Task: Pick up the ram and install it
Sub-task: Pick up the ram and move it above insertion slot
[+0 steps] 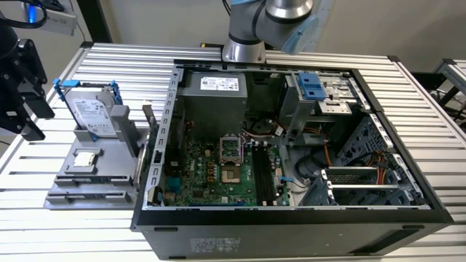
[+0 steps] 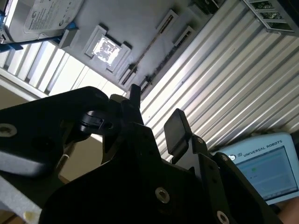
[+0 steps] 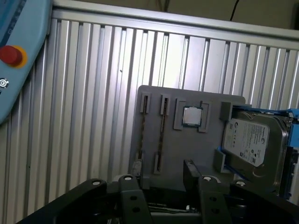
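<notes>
In the exterior view the open computer case (image 1: 291,217) lies on the slatted bench (image 1: 124,57), with a gray tray (image 1: 109,164) at its 9 o'clock. On the tray the hard drive (image 1: 93,112) stands toward 12 o'clock, and the processor (image 1: 85,159) lies just at its 6 o'clock. The end effector (image 1: 25,103) hangs at the tray's 9 o'clock, apart from it. The long black slots (image 1: 263,174) on the motherboard (image 1: 204,174) look empty, so we judge nothing is installed yet.

In the second wrist view the end effector (image 2: 156,112) has its jaws spread with nothing between them. Beyond it we take the ram (image 2: 150,45) to be the thin strip standing on edge in the tray's holder, just beside the processor (image 2: 106,49). A second strip runs alongside it, and we cannot tell the two apart.

In the first wrist view the ram (image 3: 161,134) sits between the processor (image 3: 192,116) and that second strip, well apart from the jaws.

We judge the pick to be the step in hand. To do it well, we would set the jaws square across the stick's flat faces, centred along its length, and keep them clear of the processor.

The hard drive carries a white label and a lit screen (image 2: 266,168) shows print. We leave both unread.
</notes>
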`<control>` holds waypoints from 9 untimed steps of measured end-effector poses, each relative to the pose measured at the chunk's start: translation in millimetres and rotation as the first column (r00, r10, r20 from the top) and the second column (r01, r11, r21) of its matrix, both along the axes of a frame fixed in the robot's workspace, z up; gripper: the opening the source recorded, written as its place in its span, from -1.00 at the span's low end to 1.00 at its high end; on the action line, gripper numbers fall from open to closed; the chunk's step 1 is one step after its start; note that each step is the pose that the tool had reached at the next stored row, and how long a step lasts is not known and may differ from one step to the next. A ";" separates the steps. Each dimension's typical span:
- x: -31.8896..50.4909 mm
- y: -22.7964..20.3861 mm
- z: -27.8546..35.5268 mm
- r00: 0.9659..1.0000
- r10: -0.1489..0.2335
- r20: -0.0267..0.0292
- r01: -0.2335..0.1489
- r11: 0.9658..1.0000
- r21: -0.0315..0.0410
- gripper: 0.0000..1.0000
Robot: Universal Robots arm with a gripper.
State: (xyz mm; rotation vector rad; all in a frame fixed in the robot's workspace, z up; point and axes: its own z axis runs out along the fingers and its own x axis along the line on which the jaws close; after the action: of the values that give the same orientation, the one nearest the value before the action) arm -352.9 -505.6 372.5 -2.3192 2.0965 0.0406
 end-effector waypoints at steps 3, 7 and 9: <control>-0.1 -0.1 -2.4 1.000 -0.008 0.000 0.008 1.000 0.000 1.00; -0.8 0.3 -6.4 1.000 -0.023 0.000 0.023 1.000 0.000 1.00; -1.1 0.5 -8.2 1.000 -0.030 0.000 0.030 1.000 0.000 1.00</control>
State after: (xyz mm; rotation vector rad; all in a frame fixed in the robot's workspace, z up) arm -354.0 -505.1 364.3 -2.2877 2.1304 0.0402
